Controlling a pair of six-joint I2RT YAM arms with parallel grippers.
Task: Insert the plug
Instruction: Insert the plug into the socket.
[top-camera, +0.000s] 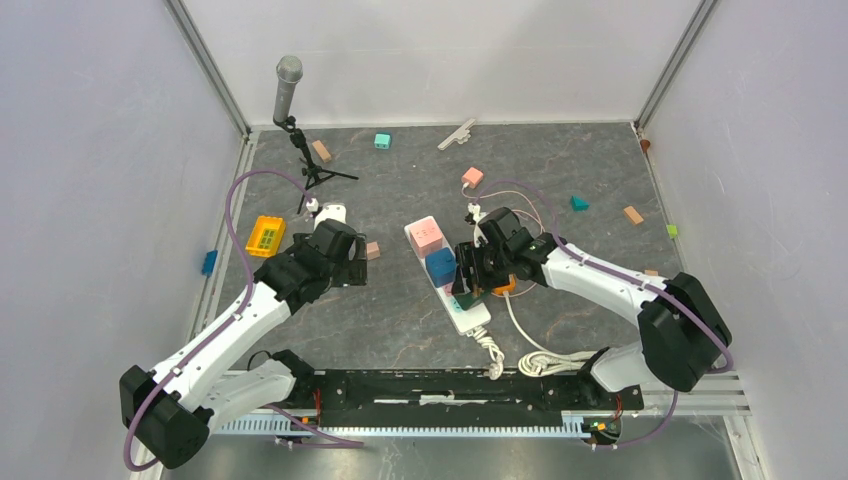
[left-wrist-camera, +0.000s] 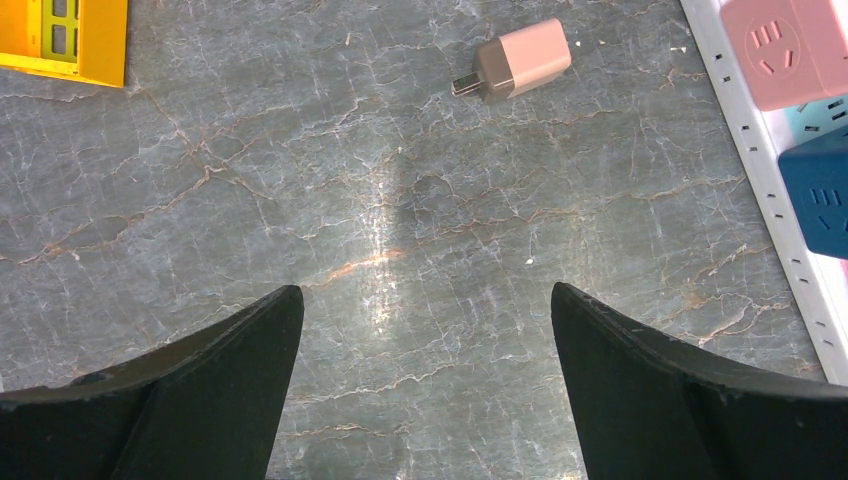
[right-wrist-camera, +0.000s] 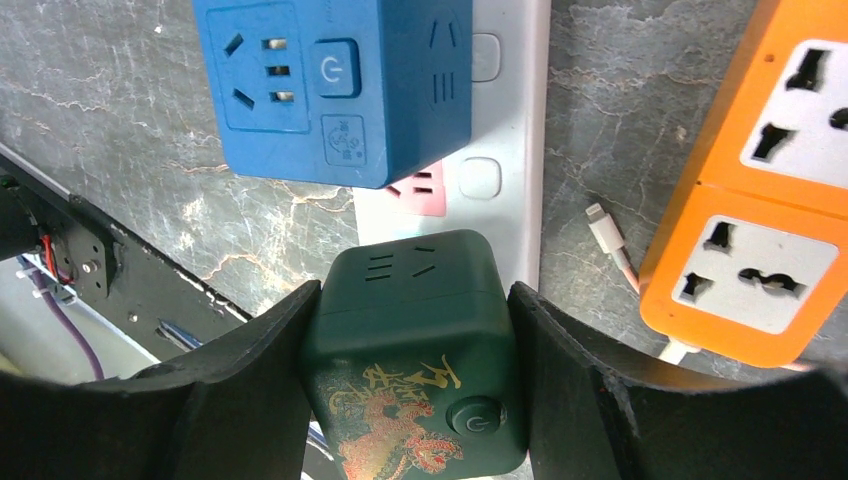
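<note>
Green plug (right-wrist-camera: 410, 340) pinched in right end effector (right-wrist-camera: 415, 292), arm bent over strip (right-wrist-camera: 510, 110); left end effector (left-wrist-camera: 425, 292) spread.

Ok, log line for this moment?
right jaws: clamped on green cube adapter at white power strip | left jaws: open, empty, over table | seating: cannot tell

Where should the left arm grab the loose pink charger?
From above, pinching the pink charger across its two long flat sides. It lies flat on the table, prongs sticking out the brown end, so keep that end clear.
</note>
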